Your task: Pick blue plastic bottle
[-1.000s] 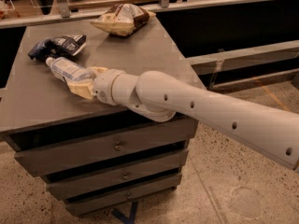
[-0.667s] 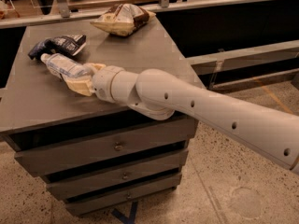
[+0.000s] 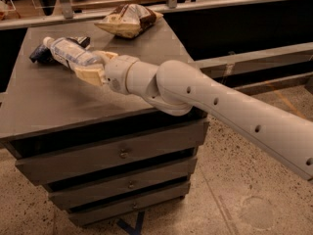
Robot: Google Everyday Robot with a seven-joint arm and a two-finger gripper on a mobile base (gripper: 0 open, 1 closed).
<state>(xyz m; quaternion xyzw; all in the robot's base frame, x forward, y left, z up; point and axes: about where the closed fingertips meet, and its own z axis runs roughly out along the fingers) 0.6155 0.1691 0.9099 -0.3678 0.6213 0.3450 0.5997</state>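
Note:
The blue plastic bottle point(image 3: 70, 53) is clear and pale bluish with a white cap at its left end. It lies tilted in my gripper point(image 3: 94, 65), above the left part of the grey cabinet top point(image 3: 58, 102). The tan fingers point(image 3: 89, 76) are shut on the bottle's lower end, one on each side. My white arm reaches in from the lower right across the cabinet's front edge.
A dark blue snack bag point(image 3: 40, 54) lies just behind and under the bottle at the far left. A tan-and-white chip bag point(image 3: 128, 19) lies at the back of the cabinet top. The cabinet has several drawers point(image 3: 120, 154). A rail and ledge run behind it.
The gripper has risen with the bottle in it. The bottle now sits higher over the dark blue bag than before.

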